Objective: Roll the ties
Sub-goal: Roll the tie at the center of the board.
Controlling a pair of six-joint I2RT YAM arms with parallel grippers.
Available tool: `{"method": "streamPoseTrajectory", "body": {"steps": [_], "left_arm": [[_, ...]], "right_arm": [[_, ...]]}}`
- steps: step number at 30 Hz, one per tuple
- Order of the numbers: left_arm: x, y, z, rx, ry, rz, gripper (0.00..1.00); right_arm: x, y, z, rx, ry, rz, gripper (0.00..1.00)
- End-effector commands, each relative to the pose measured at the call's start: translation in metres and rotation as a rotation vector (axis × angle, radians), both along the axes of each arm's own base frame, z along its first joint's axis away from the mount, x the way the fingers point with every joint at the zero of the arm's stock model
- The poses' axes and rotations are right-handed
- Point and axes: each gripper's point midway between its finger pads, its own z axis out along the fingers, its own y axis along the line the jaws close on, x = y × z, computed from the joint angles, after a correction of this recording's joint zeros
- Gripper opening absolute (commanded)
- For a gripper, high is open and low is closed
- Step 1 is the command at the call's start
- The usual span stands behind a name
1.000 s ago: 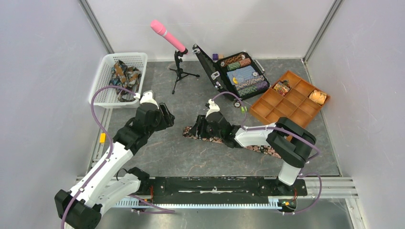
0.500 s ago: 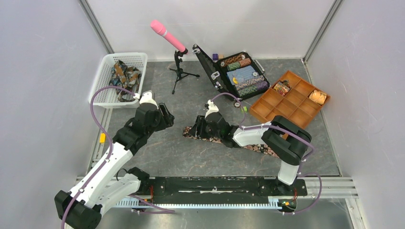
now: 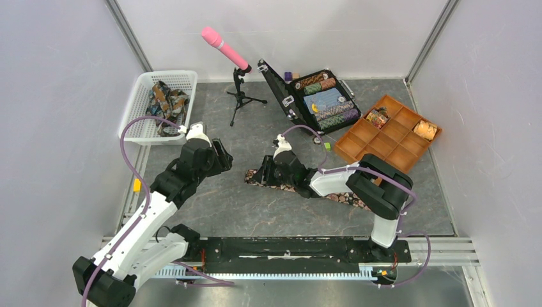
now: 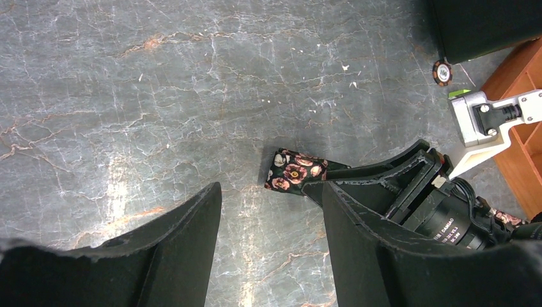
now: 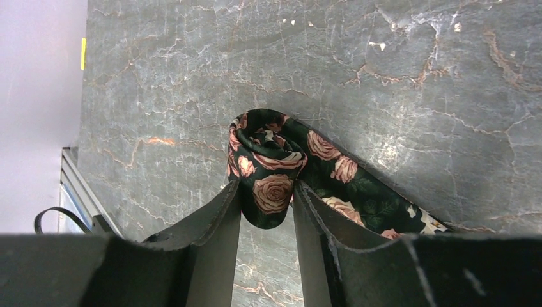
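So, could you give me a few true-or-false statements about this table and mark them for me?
1. The right claw pinches the rolled end of the dark rose-print fabric tie. True.
2. The left claw holds a tie as well. False: it hangs open and empty above the grey table.
3. The white plastic basket is empty. False: crumpled patterned ties lie in it.
4. The orange compartment tray holds rolled ties. True, in two compartments.
5. The black chip case is shut. False: it stands open.

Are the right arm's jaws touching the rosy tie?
Touching. The right wrist view shows both jaws pressed against the rolled end of the tie.
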Motion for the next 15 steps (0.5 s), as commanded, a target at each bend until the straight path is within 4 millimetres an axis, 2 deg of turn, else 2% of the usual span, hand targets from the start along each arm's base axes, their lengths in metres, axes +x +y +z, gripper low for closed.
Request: {"method": "streamPoseTrajectory", "body": {"steps": [1,15], "left_arm": [[0.0,0.002,0.003,-0.002,-0.016,-0.002,0.66],[0.0,0.002,0.0,-0.004,-0.009,0.0,0.66]], "right_arm": [[0.011,0.011,0.014,0.071,-0.025,-0.02,0.4],[0.003,0.008,-0.003,0.099,0.033,-0.033,0.33]]}}
